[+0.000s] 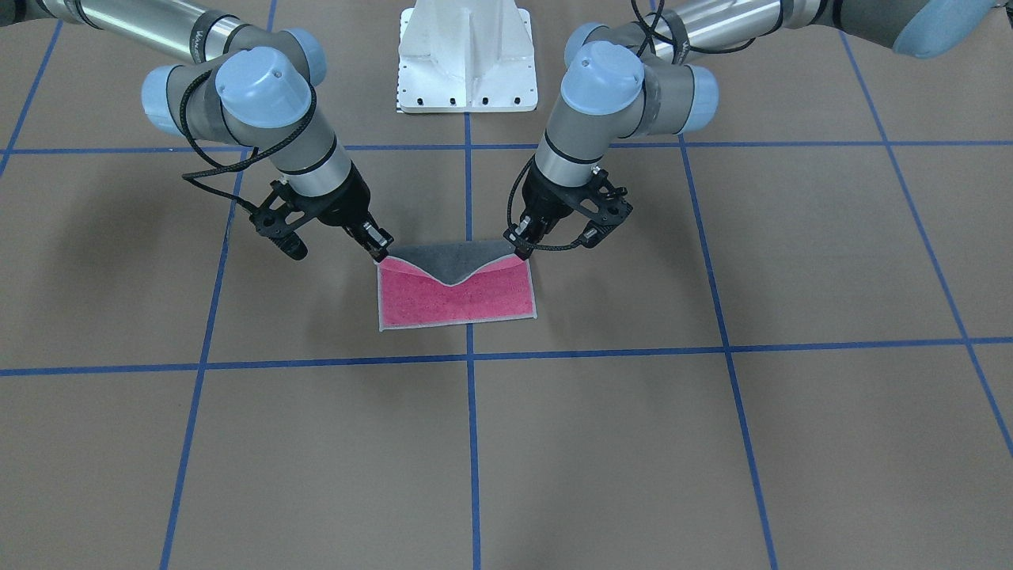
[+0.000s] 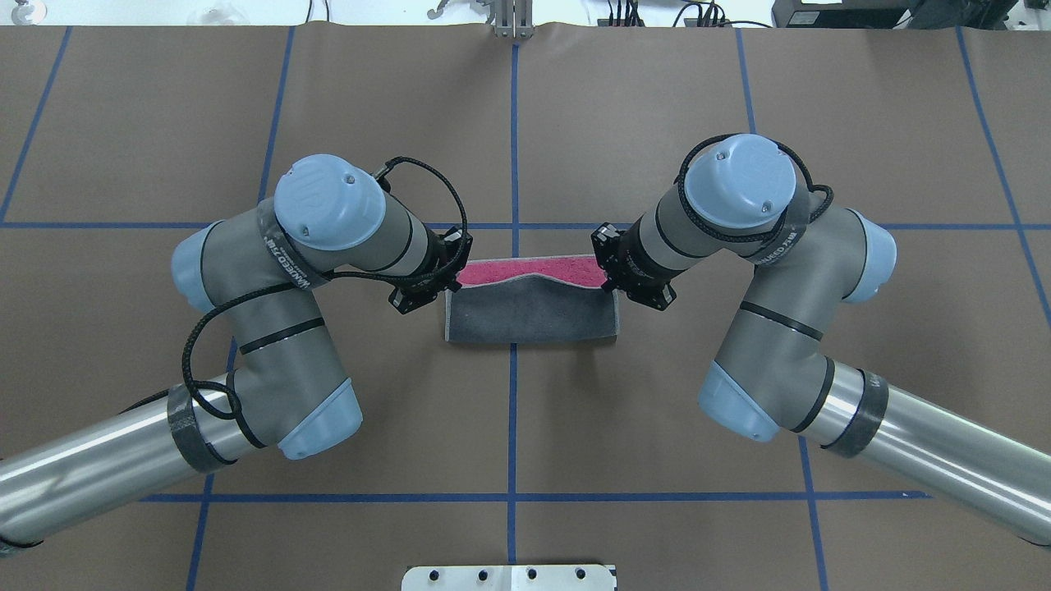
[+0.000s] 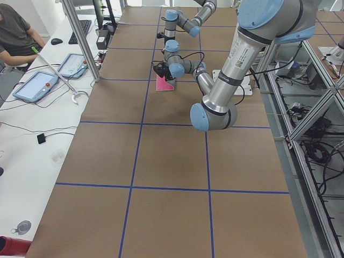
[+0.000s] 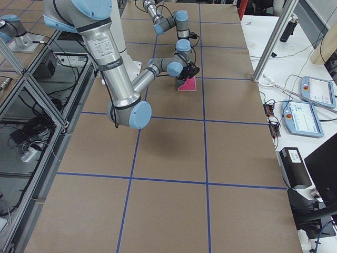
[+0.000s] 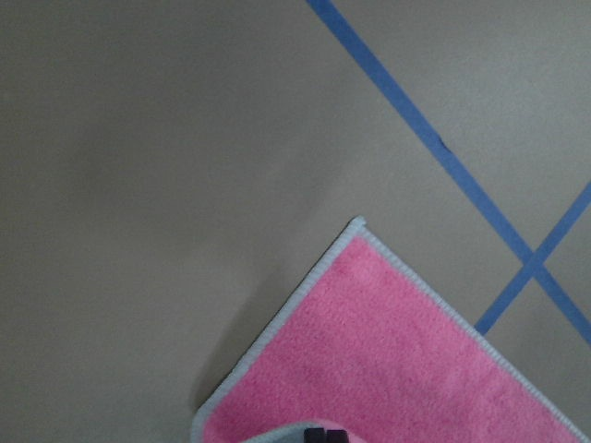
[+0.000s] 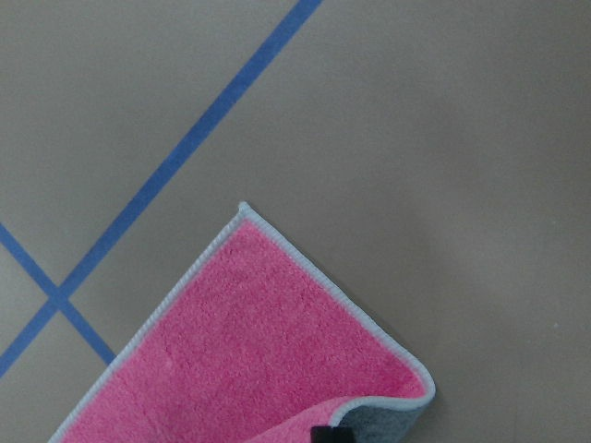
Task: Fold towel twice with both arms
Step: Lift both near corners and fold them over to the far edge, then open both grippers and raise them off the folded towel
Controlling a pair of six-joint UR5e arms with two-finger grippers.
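Brown paper-covered table, ruled into big squares w/ blue tape lines. L arm & R arm both come in from robot side, wrists angled down & inward toward table centre. Each carries a lettered band by a joint: white txt, too blurred to read. White bolted pedestal sits btwn the arm bases, on the centre tape line.

Towel is approx. mid-table, astride the centre tape line, apart from the pedestal. Its half farther from the robot lies flat on the paper, pink face up, light grey border showing. The edge nearest the robot is raised off the table. There the dark grey underside shows as a flap, high at both corners & sagging in a V at the middle.

L gripper is clamped on one raised corner, R gripper on the other, fingers pinching the border. Wrist cams: each shows the pink face running out to a free corner flat on the paper, w/ a tape cross beside it. A black fingertip sits at the bottom edge, where the border curls up to it.
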